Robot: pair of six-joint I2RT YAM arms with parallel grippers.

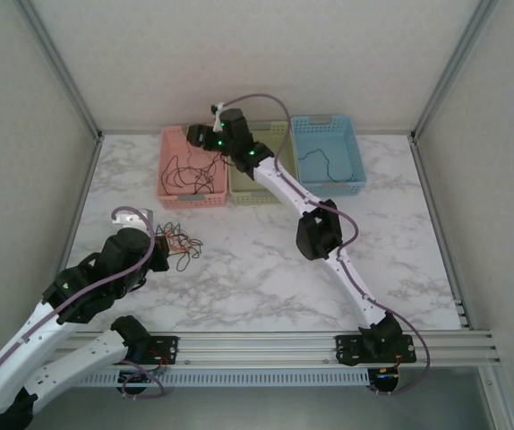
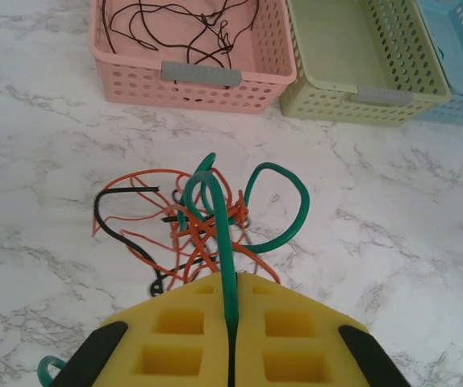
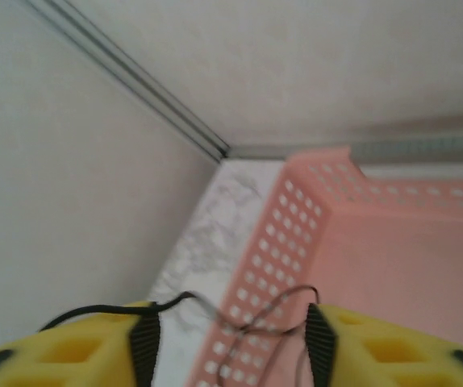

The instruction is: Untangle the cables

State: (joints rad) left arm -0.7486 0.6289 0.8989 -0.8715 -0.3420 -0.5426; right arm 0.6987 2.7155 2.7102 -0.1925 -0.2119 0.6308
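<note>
Cables [image 2: 199,214]: your left gripper [image 2: 230,282] has its yellow pads [image 2: 215,343] pressed together, pinching a green cable [image 2: 228,242] in the seam btwn them. From the pads that green one runs away from you, arches over and curls into a wide loop on the right. Just past the pads it's caught up w/ orange strands [image 2: 139,179] that knot around it, plus a black strand [image 2: 101,205] on the left side of the bunch. The whole bunch hangs above the marble table [image 2: 393,242], near-left part, on the near side of the pink basket [image 2: 191,85] and not touching it. In the top view the cables [image 1: 182,244] sit just right of the left gripper [image 1: 154,242].

Your right gripper [image 3: 231,343] has its jaws spread, w/ a clear gap btwn the pads. A thin black cable [image 3: 175,302] drapes across that gap from one finger to the other; can't tell if it's hooked on them or just lying there. In the top view the right gripper [image 1: 199,136] hangs over the far side of the pink basket, which has loose black cables [image 1: 184,170] in it. To the right, side by side along the far edge: green basket [image 1: 259,190], then blue basket [image 1: 329,154] w/ a single black cable [image 1: 315,163] inside
</note>
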